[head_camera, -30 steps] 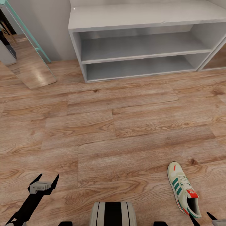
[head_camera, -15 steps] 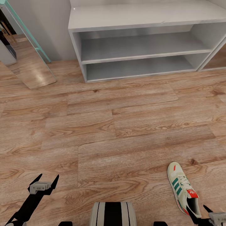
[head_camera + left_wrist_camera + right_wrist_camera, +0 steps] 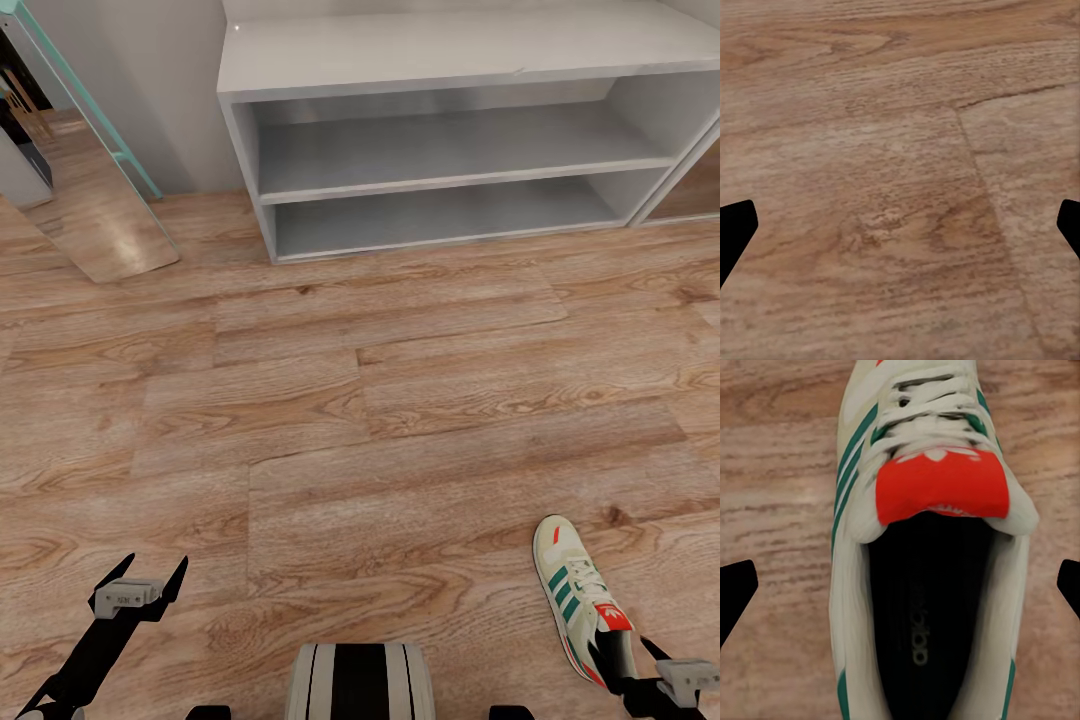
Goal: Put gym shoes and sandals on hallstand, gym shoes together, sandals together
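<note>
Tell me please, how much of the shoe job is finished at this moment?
Nothing looks done: both hallstand shelves in view hold no shoes. In hand: the right gripper, open, is over the heel of one gym shoe lying on the floor, not yet gripping. The left gripper is open over bare floor. All placing remains.

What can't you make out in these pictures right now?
- Cream-white sneaker with green stripes: head view, its heel is covered by the right pincer; right wrist view cuts off toe and heel.
- Pale-grey shoe rack: head view, cut off by the top and right edges.
- Right pincer: its arm is cut off at the bottom edge.
- Left pincer: the wrist view catches just the black fingertips.
</note>
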